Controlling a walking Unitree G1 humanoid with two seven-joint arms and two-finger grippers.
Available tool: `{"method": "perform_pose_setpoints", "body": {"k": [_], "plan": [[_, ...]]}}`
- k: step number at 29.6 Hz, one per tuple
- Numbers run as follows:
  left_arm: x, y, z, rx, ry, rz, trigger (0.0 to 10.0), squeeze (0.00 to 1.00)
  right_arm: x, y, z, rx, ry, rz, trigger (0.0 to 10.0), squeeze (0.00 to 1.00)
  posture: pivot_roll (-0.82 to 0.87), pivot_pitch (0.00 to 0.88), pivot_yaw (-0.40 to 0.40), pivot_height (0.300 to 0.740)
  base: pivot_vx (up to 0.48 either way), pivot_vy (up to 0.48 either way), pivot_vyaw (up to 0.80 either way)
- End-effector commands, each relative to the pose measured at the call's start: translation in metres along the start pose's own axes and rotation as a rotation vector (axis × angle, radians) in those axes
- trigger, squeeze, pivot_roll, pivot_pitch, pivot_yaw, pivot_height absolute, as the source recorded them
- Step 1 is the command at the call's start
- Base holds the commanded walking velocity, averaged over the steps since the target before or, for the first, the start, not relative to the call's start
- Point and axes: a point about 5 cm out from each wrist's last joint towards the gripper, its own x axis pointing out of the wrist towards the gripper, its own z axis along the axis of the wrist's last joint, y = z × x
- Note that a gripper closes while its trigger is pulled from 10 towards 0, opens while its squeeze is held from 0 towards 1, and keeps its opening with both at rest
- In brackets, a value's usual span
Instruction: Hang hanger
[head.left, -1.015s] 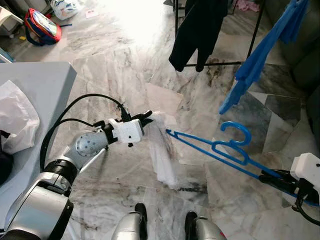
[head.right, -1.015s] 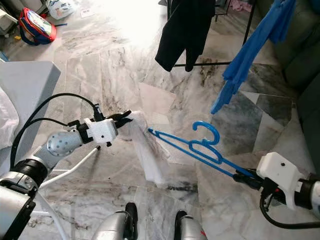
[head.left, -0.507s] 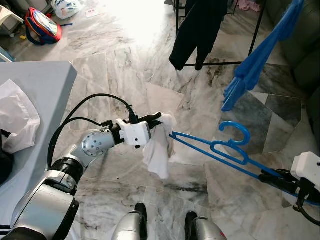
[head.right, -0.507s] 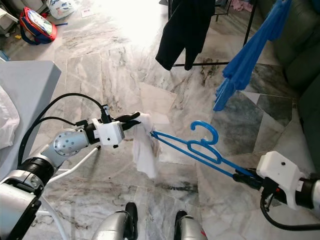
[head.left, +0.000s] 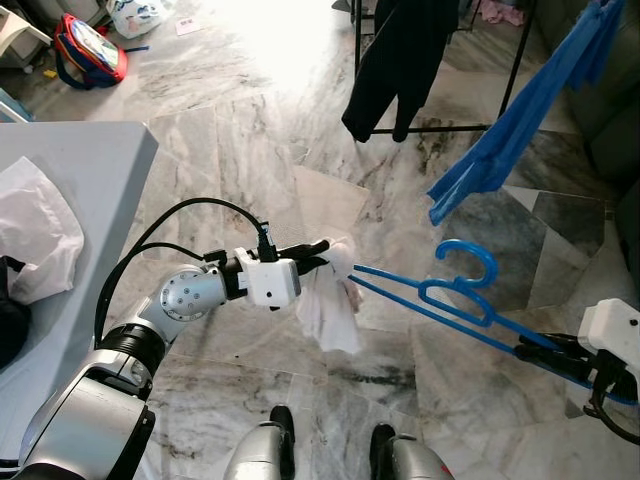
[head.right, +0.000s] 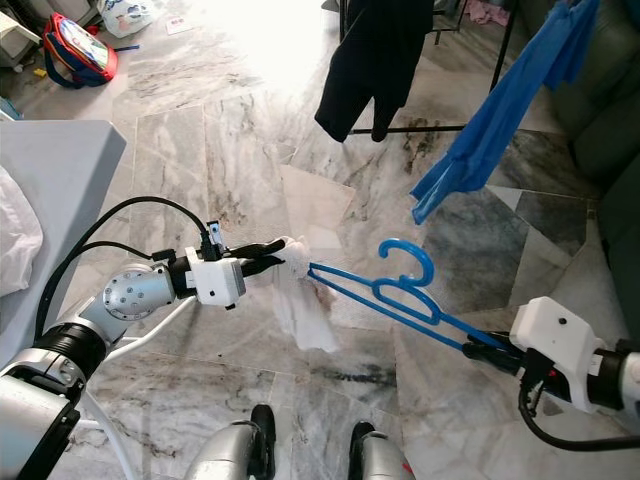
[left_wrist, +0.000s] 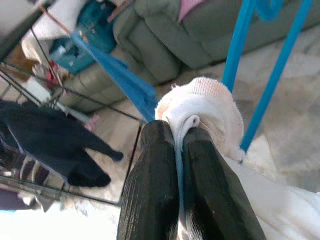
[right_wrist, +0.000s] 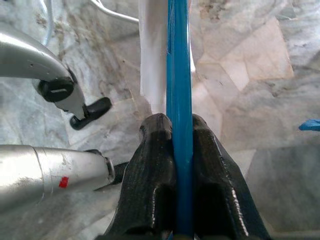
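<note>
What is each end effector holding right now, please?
Left end effector: shut on the white cloth.
Right end effector: shut on the blue hanger.

Glossy blue plastic hanger (head.left: 450, 300); soft white cloth (head.left: 328, 308); polished marble floor (head.left: 250, 130).

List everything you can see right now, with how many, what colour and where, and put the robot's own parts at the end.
hanger: one, blue, held in the air between the two grippers
white garment: one, dangling at the hanger's left end
dark garment: one, black, on the clothes rack ahead
clothes rack: one, black metal
blue garment: one, hanging at the right
table: one, grey, at the left
white cloth: one, on the table
bag: one, red and blue, on the floor far left
left gripper: jaws shut on the white garment
right gripper: jaws shut on the hanger's bar
</note>
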Motion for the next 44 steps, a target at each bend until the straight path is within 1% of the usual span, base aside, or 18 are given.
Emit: {"method": "perform_pose_setpoints", "body": {"k": [1, 3, 4, 7, 11, 13, 15, 19, 20, 25, 29, 31, 33, 35, 39, 42, 44], "plan": [[0.002, -0.006, 0.005, 0.008, -0.048, -0.021, 10.0, 0.00, 0.006, 0.008, -0.001, 0.016, -0.013, 0.077, 10.0, 0.00, -0.02, 0.307, 0.101, 0.740, 0.000, 0.000, 0.00], [0.008, -0.010, 0.011, 0.006, -0.086, -0.030, 10.0, 0.00, 0.011, 0.015, 0.000, 0.024, -0.021, 0.143, 10.0, 0.00, -0.03, 0.309, 0.102, 0.740, 0.000, 0.000, 0.00], [0.008, -0.010, 0.011, 0.006, -0.086, -0.030, 10.0, 0.00, 0.011, 0.015, 0.000, 0.024, -0.021, 0.143, 10.0, 0.00, -0.03, 0.309, 0.102, 0.740, 0.000, 0.000, 0.00], [0.012, -0.012, 0.014, 0.007, -0.112, -0.039, 10.0, 0.00, 0.013, 0.021, 0.003, 0.028, -0.035, 0.204, 10.0, 0.00, -0.03, 0.309, 0.102, 0.740, 0.000, 0.000, 0.00], [0.013, -0.013, 0.015, 0.008, -0.116, -0.042, 10.0, 0.00, 0.013, 0.024, 0.012, 0.055, -0.096, 0.251, 10.0, 0.00, -0.03, 0.308, 0.101, 0.740, 0.000, 0.000, 0.00], [0.012, -0.012, 0.015, 0.009, -0.112, -0.039, 10.0, 0.00, 0.010, 0.024, 0.013, 0.080, -0.124, 0.269, 10.0, 0.00, -0.03, 0.308, 0.101, 0.740, 0.000, 0.000, 0.00], [0.011, -0.012, 0.014, 0.008, -0.108, -0.038, 10.0, 0.00, 0.009, 0.024, 0.012, 0.088, -0.130, 0.273, 10.0, 0.00, -0.03, 0.307, 0.100, 0.740, 0.000, 0.000, 0.00], [0.002, -0.008, 0.006, 0.019, -0.052, -0.037, 10.0, 0.00, 0.002, 0.016, 0.002, 0.120, -0.105, 0.221, 10.0, 0.00, -0.02, 0.304, 0.097, 0.740, 0.000, 0.000, 0.00], [0.002, -0.008, 0.006, 0.019, -0.052, -0.037, 10.0, 0.00, 0.002, 0.016, 0.002, 0.120, -0.105, 0.221, 10.0, 0.00, -0.02, 0.304, 0.097, 0.740, 0.000, 0.000, 0.00], [-0.011, 0.006, -0.004, 0.036, 0.037, 0.005, 10.0, 0.00, -0.007, 0.013, -0.008, 0.140, -0.066, 0.159, 10.0, 0.00, -0.02, 0.303, 0.098, 0.740, 0.000, 0.000, 0.00], [-0.020, 0.020, -0.013, 0.055, 0.127, 0.049, 10.0, 0.00, -0.009, 0.014, -0.008, 0.149, -0.076, 0.128, 10.0, 0.00, -0.01, 0.303, 0.101, 0.740, 0.000, 0.000, 0.00], [-0.021, 0.022, -0.015, 0.060, 0.141, 0.055, 10.0, 0.00, -0.009, 0.016, -0.008, 0.150, -0.082, 0.131, 10.0, 0.00, -0.01, 0.303, 0.103, 0.740, 0.000, 0.000, 0.00], [-0.021, 0.022, -0.015, 0.072, 0.144, 0.050, 10.0, 0.00, -0.008, 0.018, -0.007, 0.150, -0.087, 0.138, 10.0, 0.00, -0.02, 0.303, 0.105, 0.740, 0.000, 0.000, 0.00], [-0.018, 0.022, -0.013, 0.078, 0.133, 0.049, 10.0, 0.00, -0.007, 0.019, -0.007, 0.152, -0.094, 0.145, 10.0, 0.00, -0.02, 0.303, 0.105, 0.740, 0.000, 0.000, 0.00], [-0.013, 0.020, -0.009, 0.082, 0.096, 0.047, 10.0, 0.00, -0.005, 0.021, -0.007, 0.153, -0.095, 0.147, 10.0, 0.00, -0.02, 0.303, 0.109, 0.740, 0.000, 0.000, 0.00], [-0.007, 0.016, -0.003, 0.087, 0.047, 0.033, 10.0, 0.00, -0.005, 0.020, -0.009, 0.154, -0.090, 0.140, 10.0, 0.00, -0.02, 0.303, 0.109, 0.740, 0.000, 0.000, 0.00], [-0.007, 0.015, -0.003, 0.086, 0.048, 0.032, 10.0, 0.00, -0.007, 0.019, -0.009, 0.153, -0.087, 0.134, 10.0, 0.00, -0.02, 0.303, 0.111, 0.740, 0.000, 0.000, 0.00]]}}
